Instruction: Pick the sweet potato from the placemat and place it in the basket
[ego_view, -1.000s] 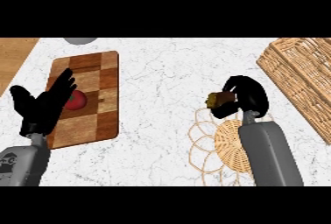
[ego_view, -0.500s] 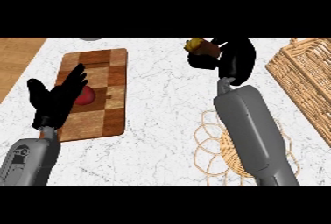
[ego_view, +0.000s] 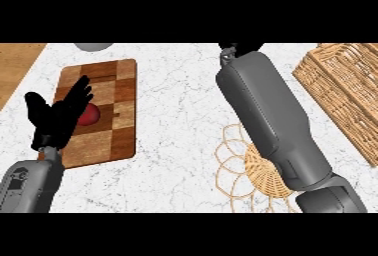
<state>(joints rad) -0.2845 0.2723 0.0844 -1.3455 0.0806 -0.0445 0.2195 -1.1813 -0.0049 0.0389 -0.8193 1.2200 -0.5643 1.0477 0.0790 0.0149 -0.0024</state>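
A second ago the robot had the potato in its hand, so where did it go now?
The right hand lifted the sweet potato off the woven placemat and carried it away from the robot, toward the far edge of the counter. Now the hand is almost out of view at the top, and the potato no longer shows. The left hand stayed open over the wooden board; the basket stayed put.

On the surface (ego_view: 177, 100) there is one wooden board (ego_view: 103, 112), one red ball-like thing (ego_view: 89, 115), one woven placemat (ego_view: 255, 170), one basket (ego_view: 347, 95), and maybe one grey bowl (ego_view: 94, 46).
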